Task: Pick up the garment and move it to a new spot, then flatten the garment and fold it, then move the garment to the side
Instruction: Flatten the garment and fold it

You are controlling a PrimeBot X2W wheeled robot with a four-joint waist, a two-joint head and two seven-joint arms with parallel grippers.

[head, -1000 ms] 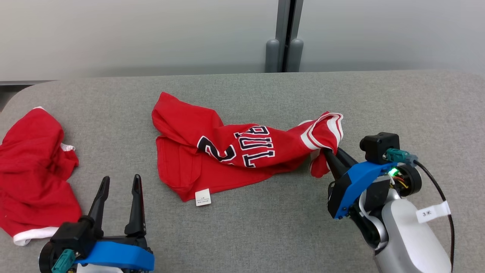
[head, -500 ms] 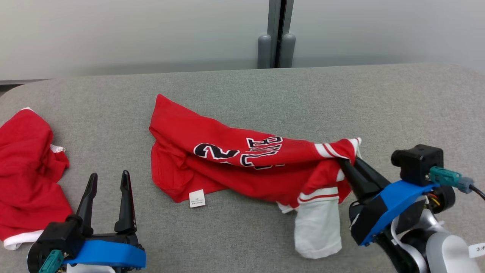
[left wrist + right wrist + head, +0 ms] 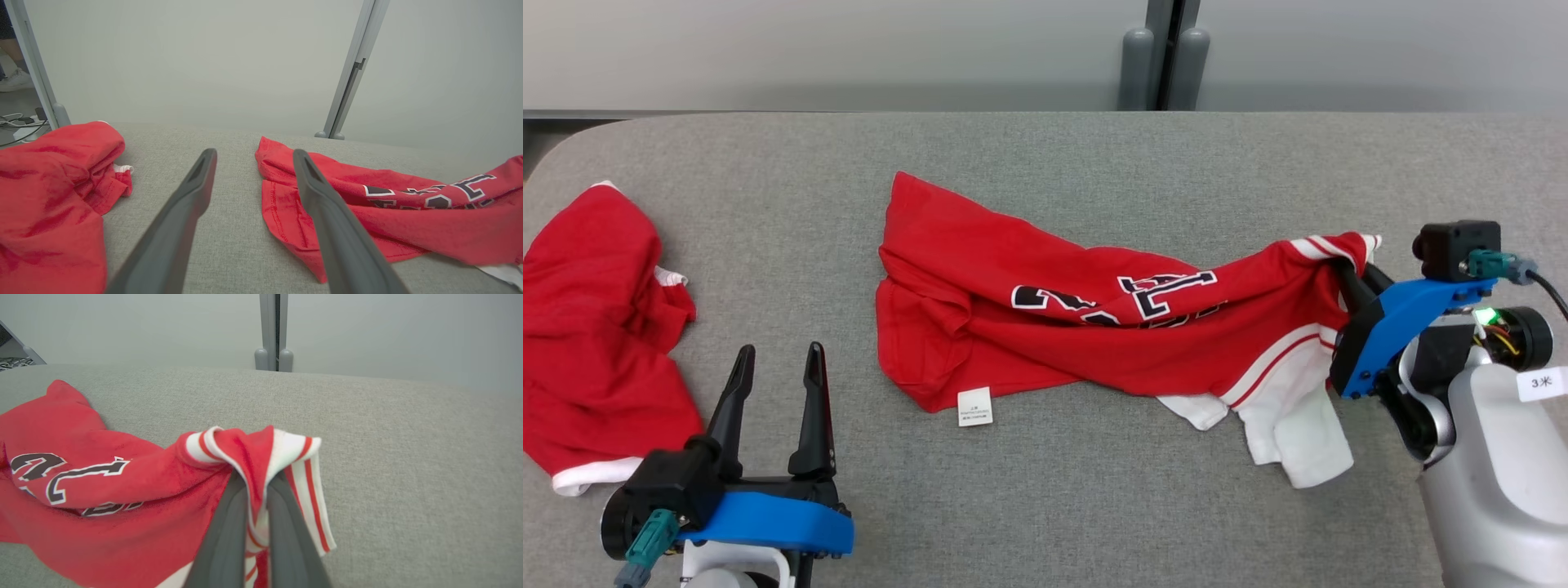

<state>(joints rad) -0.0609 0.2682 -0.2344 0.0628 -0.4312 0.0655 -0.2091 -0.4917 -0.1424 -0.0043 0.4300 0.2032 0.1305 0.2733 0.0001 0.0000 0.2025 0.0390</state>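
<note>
Stretched out further now, the garment [image 3: 1054, 335] sits clenched in your right gripper [image 3: 1344, 271]; your left gripper [image 3: 780, 353] stands spread.

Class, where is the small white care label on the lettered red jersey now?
In the head view, the small white care label lies on the grey table at the near left corner of the lettered red jersey, right of the open left gripper.

Grey fabric-covered table [image 3: 1045, 155]: red lettered jersey [image 3: 1054, 327] sprawled across it, white label [image 3: 974, 406] at its near hem; crumpled red garment [image 3: 596, 327] well apart, left of jersey.
</note>
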